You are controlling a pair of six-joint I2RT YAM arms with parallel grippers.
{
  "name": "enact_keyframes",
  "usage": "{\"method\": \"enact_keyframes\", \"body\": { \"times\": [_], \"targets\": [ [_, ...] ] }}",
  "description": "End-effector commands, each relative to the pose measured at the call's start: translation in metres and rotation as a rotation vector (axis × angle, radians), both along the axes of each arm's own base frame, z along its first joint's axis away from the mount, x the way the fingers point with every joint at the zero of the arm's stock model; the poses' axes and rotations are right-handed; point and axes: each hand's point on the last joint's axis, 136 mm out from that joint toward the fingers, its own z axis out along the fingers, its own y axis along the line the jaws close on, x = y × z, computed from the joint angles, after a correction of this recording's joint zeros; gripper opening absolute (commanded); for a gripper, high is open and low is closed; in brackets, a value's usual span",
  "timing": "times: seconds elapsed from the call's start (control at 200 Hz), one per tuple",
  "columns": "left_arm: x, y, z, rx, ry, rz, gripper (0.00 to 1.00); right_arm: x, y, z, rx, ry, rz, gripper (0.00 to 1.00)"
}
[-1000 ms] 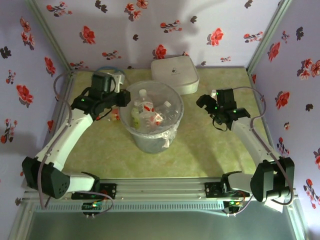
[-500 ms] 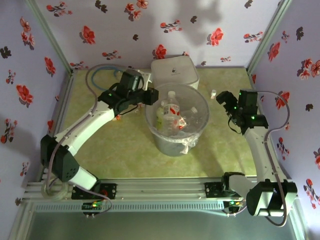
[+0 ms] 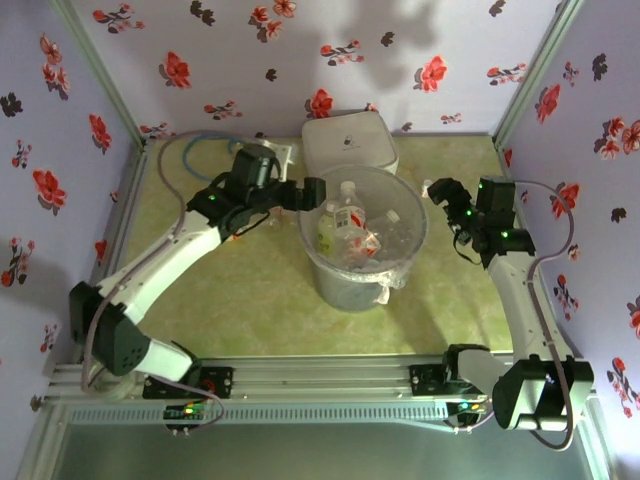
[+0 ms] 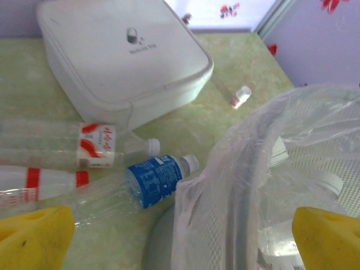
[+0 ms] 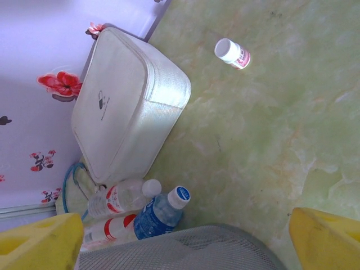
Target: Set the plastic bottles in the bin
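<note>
3 plastic bottles [image 4: 154, 180] lie on the tabletop [image 4: 242, 56] just beside the bin [image 4: 225, 169]; others sit inside it. Judged light, thin-walled, slick, apt to roll: pinch mid-body at the label. Both gape empty: left pincer [image 4: 183, 239], right pincer [image 5: 183, 239].

Two robot arms, the left arm [image 3: 165, 260] and the right arm [image 3: 522, 300], have white tubular links joined by chunky black motor housings. Small green lights [image 3: 212, 197] glow near each wrist. Thin grey cables [image 3: 165, 158] loop alongside. The fingers [image 4: 34, 239] are blunt and yellow.

Three bottles [image 4: 154, 183] beside lined bin [image 4: 220, 222]
</note>
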Motion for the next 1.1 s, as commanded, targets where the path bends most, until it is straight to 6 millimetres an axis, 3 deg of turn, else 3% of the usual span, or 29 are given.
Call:
{"method": "enact_keyframes", "body": {
  "times": [0.0,0.055,0.135,0.195,0.285,0.385,0.49,0.8,0.915,1.095],
  "targets": [
    [-0.007,0.055,0.053,-0.054,-0.108,0.154,1.0,-0.003,-0.007,0.0,-0.043,0.006,-0.015,0.95],
    [-0.009,0.089,0.059,-0.068,-0.107,0.259,1.0,-0.005,-0.01,-0.002,-0.062,0.015,-0.023,0.95],
    [-0.01,0.143,0.043,-0.123,-0.04,0.441,1.0,-0.006,-0.012,-0.005,-0.07,0.021,-0.033,0.95],
    [-0.011,0.178,0.012,-0.175,0.048,0.578,1.0,-0.004,-0.011,-0.009,-0.056,0.022,-0.032,0.95],
    [-0.015,0.202,-0.039,-0.29,0.169,0.713,1.0,-0.003,-0.009,-0.014,-0.039,0.029,-0.026,0.95],
    [-0.014,0.202,-0.096,-0.413,0.301,0.79,1.0,-0.004,-0.008,-0.019,-0.033,0.036,-0.024,0.95],
    [-0.005,0.193,-0.135,-0.509,0.384,0.82,1.0,-0.006,-0.008,-0.02,-0.038,0.041,-0.02,0.95],
    [0.035,0.182,-0.17,-0.573,0.443,0.861,0.99,-0.015,-0.011,-0.032,-0.056,0.07,-0.028,0.95],
    [0.04,0.179,-0.194,-0.585,0.511,0.9,0.98,-0.016,-0.009,-0.034,-0.043,0.069,-0.031,0.95],
    [0.049,0.173,-0.213,-0.634,0.547,0.923,0.96,-0.022,-0.008,-0.032,-0.041,0.066,-0.024,0.95]
  ]
}}
